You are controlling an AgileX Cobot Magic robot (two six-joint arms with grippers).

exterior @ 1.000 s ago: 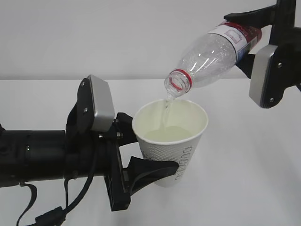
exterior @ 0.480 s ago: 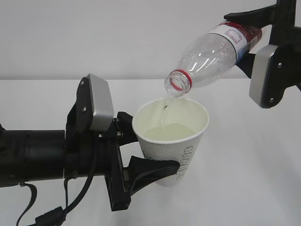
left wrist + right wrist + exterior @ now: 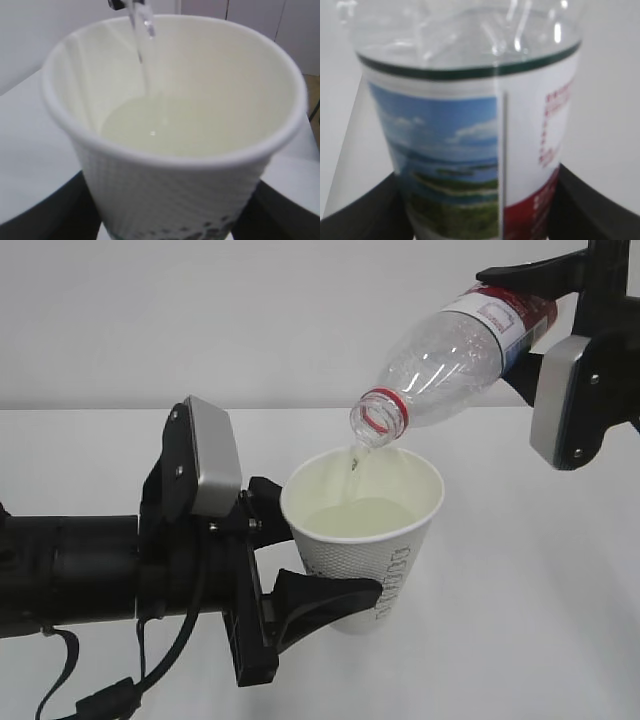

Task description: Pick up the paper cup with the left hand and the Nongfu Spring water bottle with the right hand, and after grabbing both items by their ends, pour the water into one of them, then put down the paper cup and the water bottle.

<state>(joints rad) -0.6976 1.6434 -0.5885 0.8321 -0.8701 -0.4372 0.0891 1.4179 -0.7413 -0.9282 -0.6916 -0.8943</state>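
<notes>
While the left hand [image 3: 322, 552] holds the paper cup [image 3: 364, 540] upright above the white counter [image 3: 520, 620], its black fingers [image 3: 325, 600] clamped on the lower wall, the right hand [image 3: 545, 310] grips the Nongfu Spring water bottle [image 3: 450, 352] by its labelled base end, fingers pressed on either side. That bottle tilts neck-down just above the cup's rim, mouth uncapped. A thin stream of water [image 3: 142, 35] falls into the cup, which is partly filled.
</notes>
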